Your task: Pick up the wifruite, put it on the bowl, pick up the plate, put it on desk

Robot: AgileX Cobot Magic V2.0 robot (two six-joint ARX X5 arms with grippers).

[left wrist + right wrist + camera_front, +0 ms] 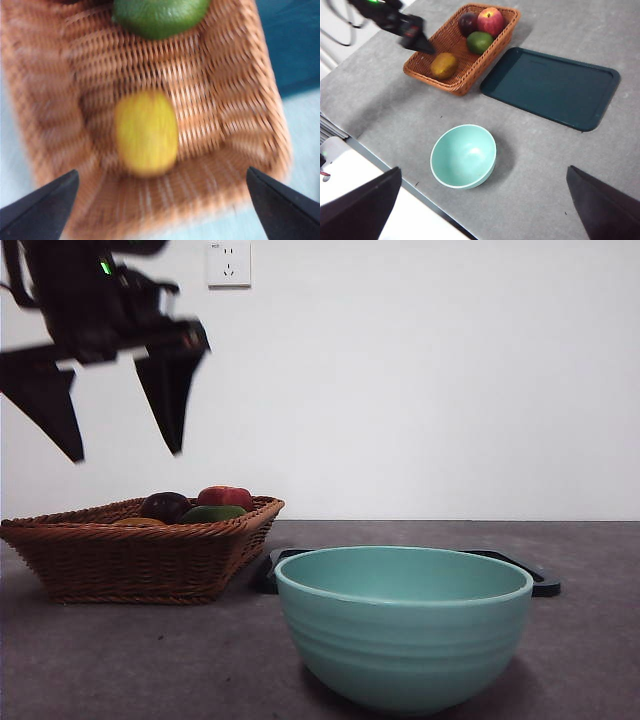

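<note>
The wifruite (146,132), a brown-orange oval, lies at one end of a wicker basket (130,560); from the front only its top (138,522) shows over the rim. My left gripper (125,452) hangs open well above that end of the basket, and its jaws (161,171) frame the fruit without touching it. The mint-green bowl (405,630) stands empty near the front of the desk (600,640). Behind it lies the plate (551,87), a flat dark teal tray. My right gripper (483,170) is open, high up, off to the side of the bowl (463,156) and holding nothing.
The basket (465,82) also holds a red apple (490,21), a dark purple fruit (467,21) and a green fruit (480,42). The desk's front edge (395,167) runs close to the bowl. A wall socket (228,264) sits on the back wall.
</note>
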